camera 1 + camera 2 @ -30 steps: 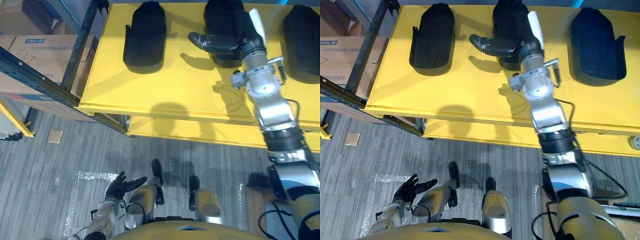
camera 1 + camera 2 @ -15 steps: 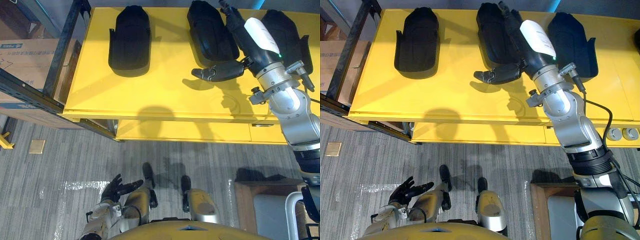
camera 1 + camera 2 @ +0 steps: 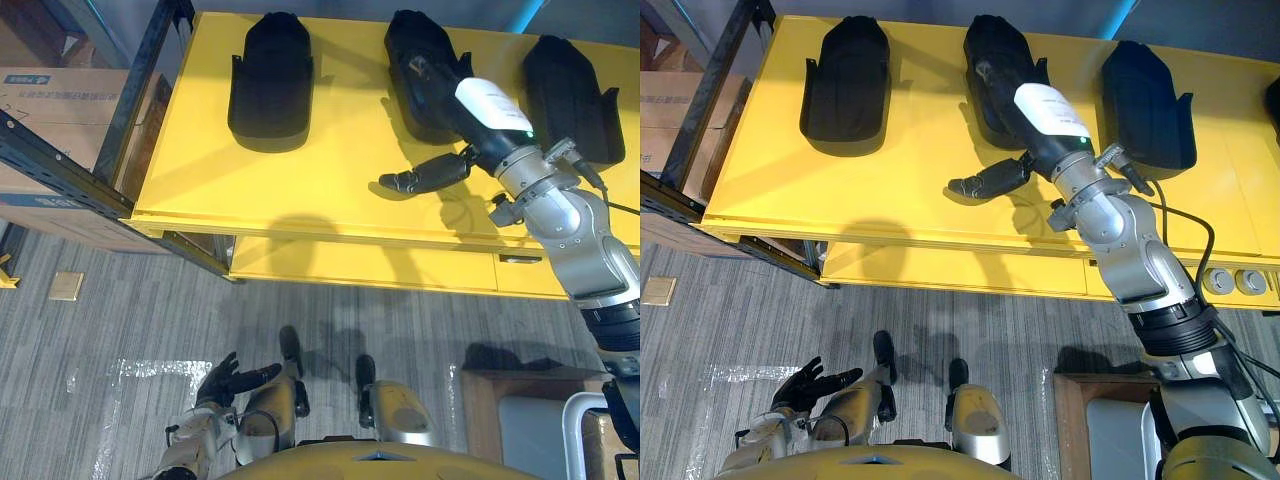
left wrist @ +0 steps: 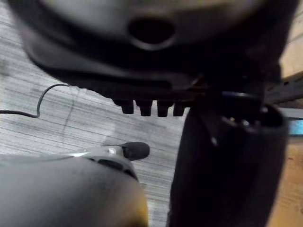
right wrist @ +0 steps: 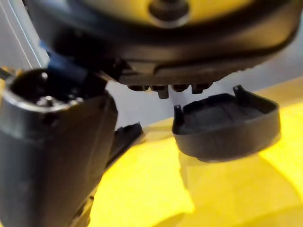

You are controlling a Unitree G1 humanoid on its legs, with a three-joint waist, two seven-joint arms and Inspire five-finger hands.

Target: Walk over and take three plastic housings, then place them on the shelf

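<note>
While right hand [image 3: 468, 98] open, middle housing [image 3: 992, 35] lies underneath.

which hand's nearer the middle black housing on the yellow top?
Right. The right hand is stretched open over the middle housing, thumb out beside it. The left hand hangs open low near the floor, well away from it.

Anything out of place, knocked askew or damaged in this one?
Nothing damaged or spilled. The left housing, middle housing and right housing lie apart in a row on the yellow table; the middle one, under the open right hand, looks slightly skewed. A small tan square lies loose on the floor.
</note>
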